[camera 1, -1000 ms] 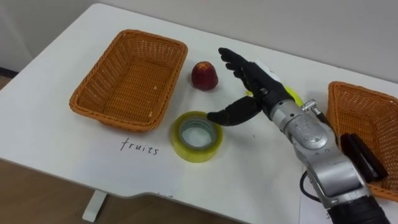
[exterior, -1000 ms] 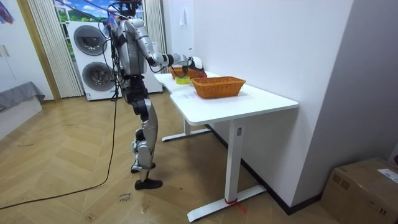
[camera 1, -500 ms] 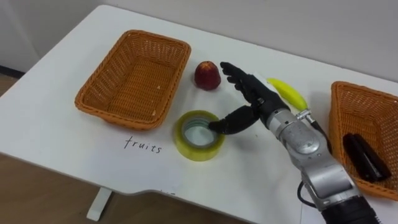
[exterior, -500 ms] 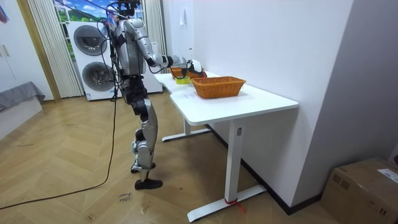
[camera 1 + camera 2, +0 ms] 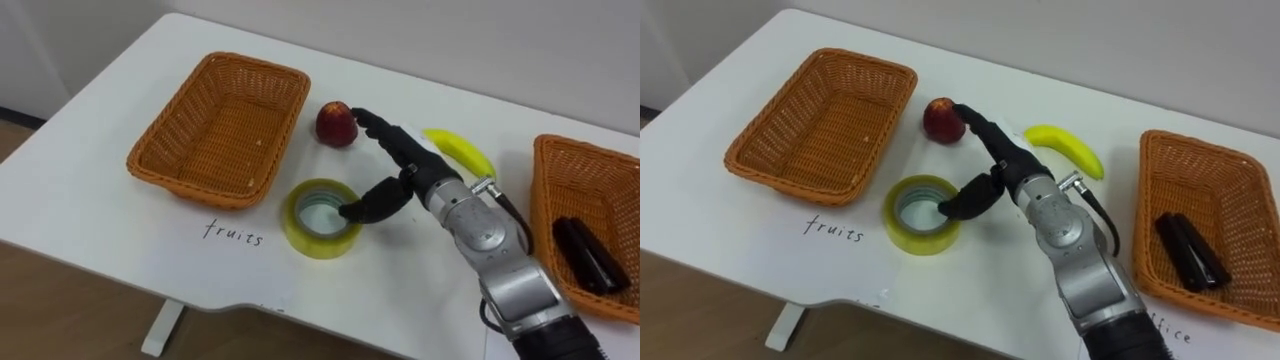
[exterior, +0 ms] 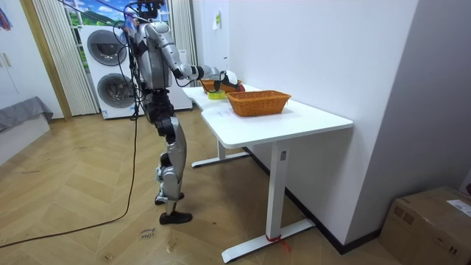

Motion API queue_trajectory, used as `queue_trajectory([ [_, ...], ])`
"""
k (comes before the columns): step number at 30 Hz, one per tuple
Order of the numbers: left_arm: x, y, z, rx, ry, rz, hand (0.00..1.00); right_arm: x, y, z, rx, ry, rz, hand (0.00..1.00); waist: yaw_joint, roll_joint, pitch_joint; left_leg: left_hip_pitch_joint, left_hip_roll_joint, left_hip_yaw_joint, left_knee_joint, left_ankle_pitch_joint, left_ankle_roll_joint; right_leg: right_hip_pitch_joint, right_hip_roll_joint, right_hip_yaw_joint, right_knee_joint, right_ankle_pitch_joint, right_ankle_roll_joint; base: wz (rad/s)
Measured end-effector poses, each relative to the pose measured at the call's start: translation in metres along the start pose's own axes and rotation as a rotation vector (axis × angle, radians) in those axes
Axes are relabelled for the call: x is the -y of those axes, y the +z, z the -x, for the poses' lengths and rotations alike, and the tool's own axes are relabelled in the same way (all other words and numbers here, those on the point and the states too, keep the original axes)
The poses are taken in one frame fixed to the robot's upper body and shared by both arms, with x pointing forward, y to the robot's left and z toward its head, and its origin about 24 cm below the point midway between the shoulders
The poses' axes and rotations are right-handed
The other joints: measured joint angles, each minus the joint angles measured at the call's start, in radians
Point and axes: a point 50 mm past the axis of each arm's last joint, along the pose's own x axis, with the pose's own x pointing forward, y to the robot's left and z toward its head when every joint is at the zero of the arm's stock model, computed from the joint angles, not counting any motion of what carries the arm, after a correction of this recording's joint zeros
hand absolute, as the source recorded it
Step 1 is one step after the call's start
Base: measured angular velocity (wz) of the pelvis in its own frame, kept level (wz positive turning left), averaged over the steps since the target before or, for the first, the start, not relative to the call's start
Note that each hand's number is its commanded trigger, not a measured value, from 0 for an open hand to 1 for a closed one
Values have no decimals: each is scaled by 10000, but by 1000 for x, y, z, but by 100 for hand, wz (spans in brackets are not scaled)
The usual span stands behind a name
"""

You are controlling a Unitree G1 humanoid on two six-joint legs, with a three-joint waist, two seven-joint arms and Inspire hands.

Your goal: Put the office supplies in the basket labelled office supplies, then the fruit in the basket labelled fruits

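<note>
reaching over the yellow tape roll (image 5: 322,217) lying flat on the tabletop (image 5: 100,190) near the apple (image 5: 336,123), the right robot hand (image 5: 405,175) is holding nothing, fingers wide, thumb at the ring's inner edge; the roll is probably feeling light, stiff and smooth, so pinching its wall is seeming best.

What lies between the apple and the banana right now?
The right hand: its straight fingers stretch across the gap between the apple and the banana, tips by the apple. The left eye view shows it.

R arm reaches fwd, right hand (image 5: 408,168) w/ fingers straight, thumb spread down.
</note>
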Motion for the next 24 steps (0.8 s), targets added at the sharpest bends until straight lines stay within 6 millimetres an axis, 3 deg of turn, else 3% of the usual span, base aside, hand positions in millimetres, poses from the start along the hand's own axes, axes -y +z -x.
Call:
queue_trajectory([
  [24,-1,-5,1,-351,29,-54,0,-8,-1,-2,-575,635,439,0,39,-156,-82,61,1,0,-81,0,2,21,4,0,6,-1,2,0],
])
